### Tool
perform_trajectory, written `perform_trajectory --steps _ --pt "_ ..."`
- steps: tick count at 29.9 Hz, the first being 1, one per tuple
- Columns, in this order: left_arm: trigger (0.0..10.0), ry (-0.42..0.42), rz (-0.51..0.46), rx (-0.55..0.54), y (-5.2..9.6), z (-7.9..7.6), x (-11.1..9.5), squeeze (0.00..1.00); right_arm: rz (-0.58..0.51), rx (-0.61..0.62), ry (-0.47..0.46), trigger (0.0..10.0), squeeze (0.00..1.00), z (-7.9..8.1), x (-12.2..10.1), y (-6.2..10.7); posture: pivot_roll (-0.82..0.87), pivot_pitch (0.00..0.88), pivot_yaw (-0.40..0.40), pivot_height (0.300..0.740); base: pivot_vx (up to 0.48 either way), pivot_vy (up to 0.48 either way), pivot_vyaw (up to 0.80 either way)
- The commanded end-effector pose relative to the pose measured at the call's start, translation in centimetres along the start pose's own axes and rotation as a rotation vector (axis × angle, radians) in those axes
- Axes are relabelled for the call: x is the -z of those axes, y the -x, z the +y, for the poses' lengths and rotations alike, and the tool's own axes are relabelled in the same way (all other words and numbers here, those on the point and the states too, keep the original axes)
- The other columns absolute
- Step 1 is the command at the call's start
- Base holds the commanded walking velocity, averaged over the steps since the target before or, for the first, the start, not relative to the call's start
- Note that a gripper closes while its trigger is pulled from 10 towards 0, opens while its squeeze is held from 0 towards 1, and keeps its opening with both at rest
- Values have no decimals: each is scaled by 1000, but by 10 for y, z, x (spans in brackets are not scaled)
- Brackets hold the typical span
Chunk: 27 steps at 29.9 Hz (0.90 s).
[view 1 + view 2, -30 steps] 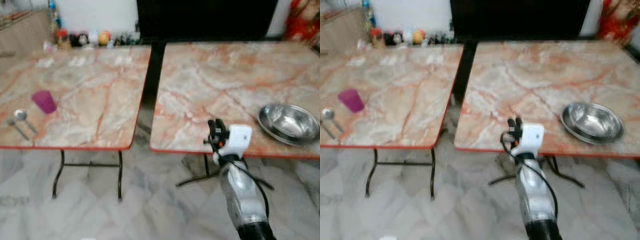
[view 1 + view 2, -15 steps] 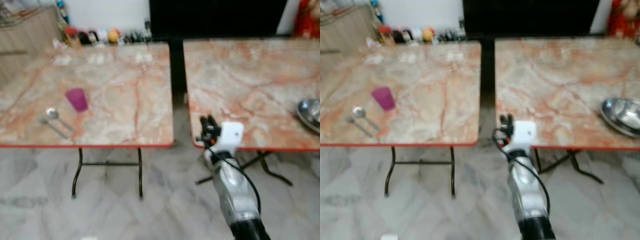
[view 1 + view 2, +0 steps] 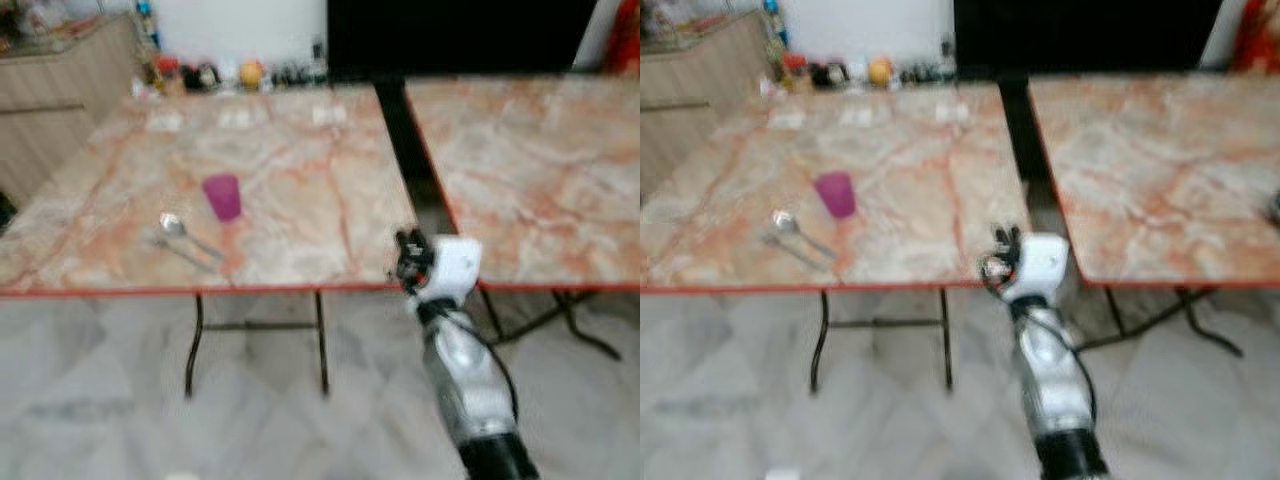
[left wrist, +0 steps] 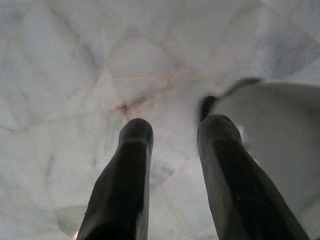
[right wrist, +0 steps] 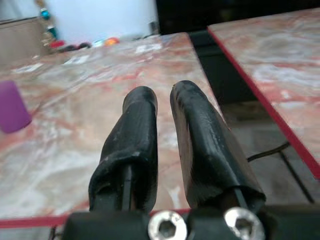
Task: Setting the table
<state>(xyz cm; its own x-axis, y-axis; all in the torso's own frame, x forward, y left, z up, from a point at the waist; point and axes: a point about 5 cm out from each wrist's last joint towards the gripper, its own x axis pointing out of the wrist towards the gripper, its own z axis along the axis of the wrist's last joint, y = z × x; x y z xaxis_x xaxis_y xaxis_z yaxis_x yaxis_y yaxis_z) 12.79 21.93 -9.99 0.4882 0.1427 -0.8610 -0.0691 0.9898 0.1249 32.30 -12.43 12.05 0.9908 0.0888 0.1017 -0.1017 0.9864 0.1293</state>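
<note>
Left eye view gives us the purple cup (image 3: 222,196) standing upright on the left marble table (image 3: 290,190), roughly mid-depth on its top. Just beside the cup, nearer our body and toward our left, a spoon (image 3: 178,230) lies flat with a second slim utensil (image 3: 180,254) alongside it; the blur keeps us from telling whether they touch.

Our right gripper (image 3: 407,252) is raised in front of us at the near right corner of that table, at about the level of its red edge, fingers pointing toward the tabletop. From the right wrist view the two black fingers (image 5: 137,135) stand close together with only a thin gap between them and nothing held, aimed across the marble with the cup off to one side (image 5: 13,106). Our silver forearm (image 3: 462,375) reaches up from below, a black cable looping along it.

Our left gripper (image 4: 172,135) hangs over the pale tiled floor (image 4: 65,75), its fingers a moderate way apart and empty.

A second marble table (image 3: 530,170) stands to our right, a dark gap between the two. At the far edge of the left table sit small jars and bottles (image 3: 205,74), too blurred to identify, and a wooden cabinet (image 3: 60,95) stands at far left.
</note>
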Motion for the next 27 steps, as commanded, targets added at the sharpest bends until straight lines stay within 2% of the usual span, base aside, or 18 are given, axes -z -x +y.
perform_trajectory --steps 1,15,27 --pt "10000 18 0 -22 0 7 -1 0 -20 -23 -9 10000 0 10 -6 -5 -56 0 1 740 0 480 0" --pt "10000 29 -4 -29 0 8 -2 0 -13 -23 -17 10000 0 12 -4 -6 -48 0 3 740 0 461 0" --pt "10000 21 -11 -20 0 8 -3 0 -8 -21 -24 10000 0 13 -3 -6 -47 0 4 740 0 0 0"
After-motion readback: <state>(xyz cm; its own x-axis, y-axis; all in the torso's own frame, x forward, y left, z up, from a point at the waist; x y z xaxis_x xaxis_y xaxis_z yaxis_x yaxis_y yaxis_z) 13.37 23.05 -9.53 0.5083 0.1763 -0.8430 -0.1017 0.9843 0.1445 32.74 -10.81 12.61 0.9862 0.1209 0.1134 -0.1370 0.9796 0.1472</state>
